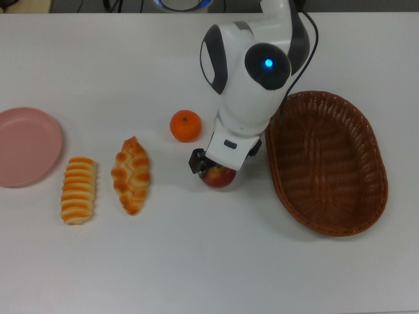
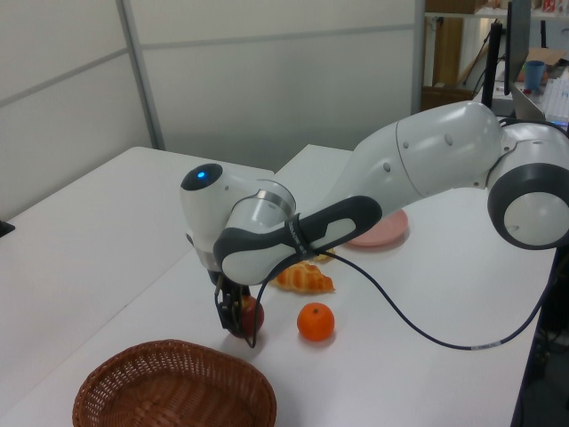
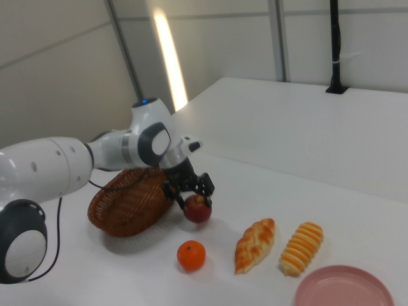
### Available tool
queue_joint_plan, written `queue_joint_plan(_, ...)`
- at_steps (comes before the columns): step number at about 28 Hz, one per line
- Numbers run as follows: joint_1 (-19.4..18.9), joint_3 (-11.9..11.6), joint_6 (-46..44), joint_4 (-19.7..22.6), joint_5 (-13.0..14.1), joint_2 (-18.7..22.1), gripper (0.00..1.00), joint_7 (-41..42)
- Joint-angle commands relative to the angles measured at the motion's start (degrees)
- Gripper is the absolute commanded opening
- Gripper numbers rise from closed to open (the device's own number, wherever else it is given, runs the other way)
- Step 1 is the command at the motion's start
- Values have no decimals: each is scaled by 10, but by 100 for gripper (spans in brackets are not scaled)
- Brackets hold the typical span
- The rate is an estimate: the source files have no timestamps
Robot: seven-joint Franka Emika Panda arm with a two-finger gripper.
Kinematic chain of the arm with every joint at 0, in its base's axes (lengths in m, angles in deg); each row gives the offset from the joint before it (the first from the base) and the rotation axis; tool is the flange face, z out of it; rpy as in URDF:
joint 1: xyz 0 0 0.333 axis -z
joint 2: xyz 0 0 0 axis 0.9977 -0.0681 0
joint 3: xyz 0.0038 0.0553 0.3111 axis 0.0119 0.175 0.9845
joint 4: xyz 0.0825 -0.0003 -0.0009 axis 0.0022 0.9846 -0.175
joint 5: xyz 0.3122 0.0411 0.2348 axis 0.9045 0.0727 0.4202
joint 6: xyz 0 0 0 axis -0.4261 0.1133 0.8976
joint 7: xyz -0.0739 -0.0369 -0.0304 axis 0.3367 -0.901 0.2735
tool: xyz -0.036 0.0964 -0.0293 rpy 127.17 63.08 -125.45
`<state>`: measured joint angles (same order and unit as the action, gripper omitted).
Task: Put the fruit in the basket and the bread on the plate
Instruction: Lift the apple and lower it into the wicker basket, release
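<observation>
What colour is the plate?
Pink; the plate shows best in the top view.

Bare table (image 1: pixel 216 255) is seen along the top view's bottom edge, unobstructed. A narrow gap is left between apple (image 1: pixel 220 176) and basket (image 1: pixel 326 161) rim, partly filled by the arm (image 1: pixel 249 78). Tangerine (image 1: pixel 185 125) lies just beyond the apple. 2 loaves (image 1: pixel 105 181) stand between apple and plate (image 1: pixel 26 145), a slim lane between them.

White Panda arm bent low over the table, wrist angled downward, gripper (image 3: pixel 191 189) fingers clamped on the apple (image 3: pixel 197 208)
</observation>
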<state>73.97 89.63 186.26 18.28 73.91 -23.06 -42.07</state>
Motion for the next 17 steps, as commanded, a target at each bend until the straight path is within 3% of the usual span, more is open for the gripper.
queue_joint_plan(1,-5,22,6,18,14,51,12,-15)
queue_joint_plan(8,-12,102,-28,6,8,71,14,-28)
queue_joint_plan(10,-24,107,-28,6,3,70,14,-40)
queue_joint_plan(14,-69,107,-29,14,-31,61,15,-74)
queue_joint_plan(17,-85,107,-35,38,-40,57,17,-87)
